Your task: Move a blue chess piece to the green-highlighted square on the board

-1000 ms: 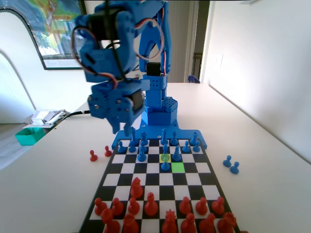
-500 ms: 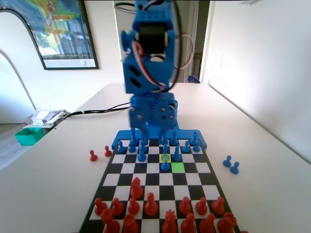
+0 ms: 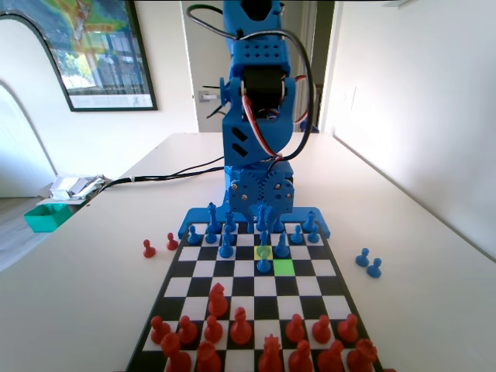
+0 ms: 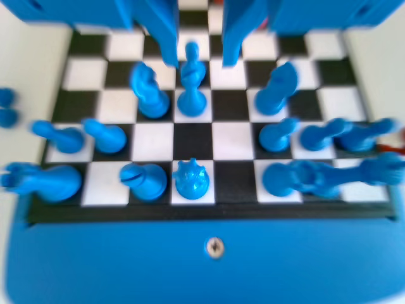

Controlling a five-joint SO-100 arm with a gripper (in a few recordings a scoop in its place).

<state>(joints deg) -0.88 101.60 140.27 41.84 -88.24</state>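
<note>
Fixed view: pawn (image 3: pixel 264 263) upright, axis vertical, just left of green square (image 3: pixel 284 266); my gripper (image 3: pixel 262 203) has swung from left to board (image 3: pixel 203 269) centre, far end. Wrist view: gripper (image 4: pixel 199 44) jaws parted, empty; pawn (image 4: pixel 192 60) between them.

Fixed view: low, at the red-piece end of the board (image 3: pixel 244 288), facing along it toward the blue arm (image 3: pixel 256 116) at the far edge. Takes in the whole board, the table (image 3: pixel 93 263) on both sides, and the room wall behind.

Wrist view: close above the blue-piece end of the board (image 4: pixel 193 136), looking steeply down, blurred. Jaws hang from the top edge.

Shared ground: the blue back rows and the squares just ahead of them, seen from opposite ends.
</note>
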